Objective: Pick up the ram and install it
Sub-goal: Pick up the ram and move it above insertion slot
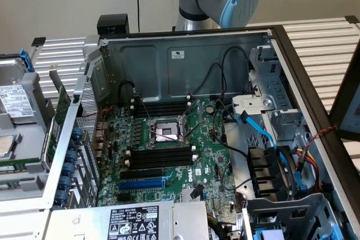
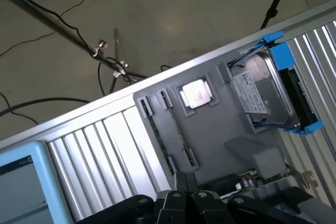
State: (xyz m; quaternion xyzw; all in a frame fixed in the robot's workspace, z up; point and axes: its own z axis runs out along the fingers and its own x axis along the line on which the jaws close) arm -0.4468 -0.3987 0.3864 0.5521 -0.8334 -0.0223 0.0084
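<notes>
Green and thin, the ram sits edge-up in a grey tray.

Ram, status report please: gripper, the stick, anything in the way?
Gripper shut, empty, facing the gray tray. Ram on edge in its tray slot, untouched. Black memory slots on the board empty; nothing lies over the ram.

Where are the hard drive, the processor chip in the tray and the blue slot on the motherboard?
hard drive (image 2: pixel 257 95), wrist view, on its white label.
processor chip (image 2: pixel 196 94), wrist view, middle of its metal lid.
blue slot (image 1: pixel 143 184), exterior view, middle of its length.
</notes>
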